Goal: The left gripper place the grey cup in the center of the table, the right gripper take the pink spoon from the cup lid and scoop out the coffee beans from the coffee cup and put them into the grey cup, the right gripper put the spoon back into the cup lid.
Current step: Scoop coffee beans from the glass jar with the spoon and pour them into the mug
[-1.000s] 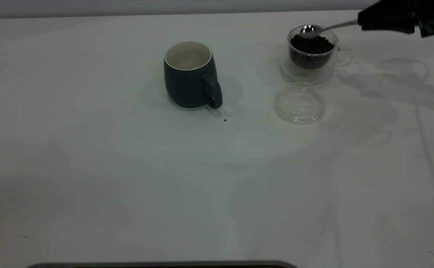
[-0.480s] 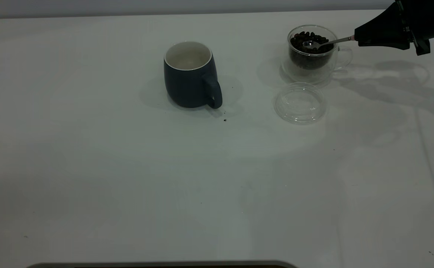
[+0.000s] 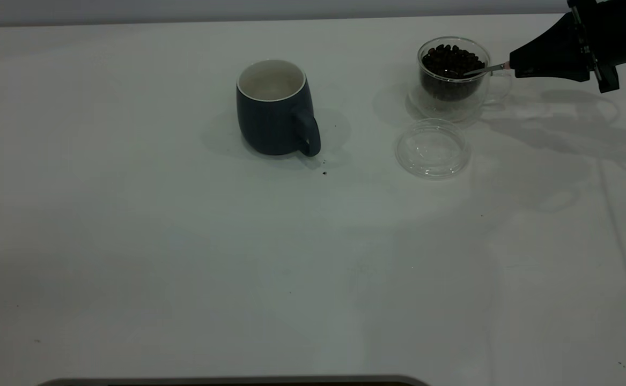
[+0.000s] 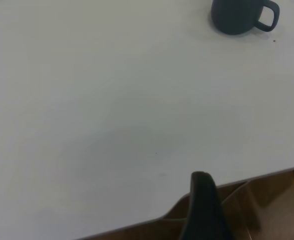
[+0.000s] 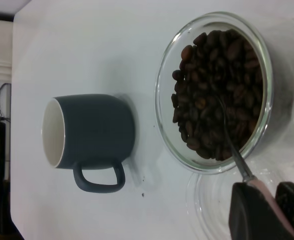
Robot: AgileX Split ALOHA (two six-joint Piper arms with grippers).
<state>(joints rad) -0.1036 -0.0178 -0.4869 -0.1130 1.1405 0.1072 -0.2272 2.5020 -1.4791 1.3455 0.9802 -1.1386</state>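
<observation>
The grey cup (image 3: 275, 107) stands upright near the table's middle, white inside, handle toward the front right; it also shows in the right wrist view (image 5: 89, 137) and the left wrist view (image 4: 239, 15). The glass coffee cup (image 3: 454, 75) full of coffee beans (image 5: 217, 95) stands at the back right. My right gripper (image 3: 514, 67) is shut on the pink spoon handle (image 5: 267, 192), just right of the coffee cup. The spoon's metal stem (image 3: 483, 69) slants down into the beans; its bowl is buried. The clear cup lid (image 3: 433, 148) lies empty in front of the coffee cup. The left gripper shows only one dark finger (image 4: 203, 210) off the table edge.
A stray coffee bean (image 3: 324, 172) and small specks lie on the white table in front of the grey cup. The table edge and brown floor (image 4: 267, 200) show in the left wrist view.
My right gripper has lowered and tipped the spoon down. The spoon bowl went from above the cup rim into the beans and is now buried. The coffee cup shifted slightly right.
</observation>
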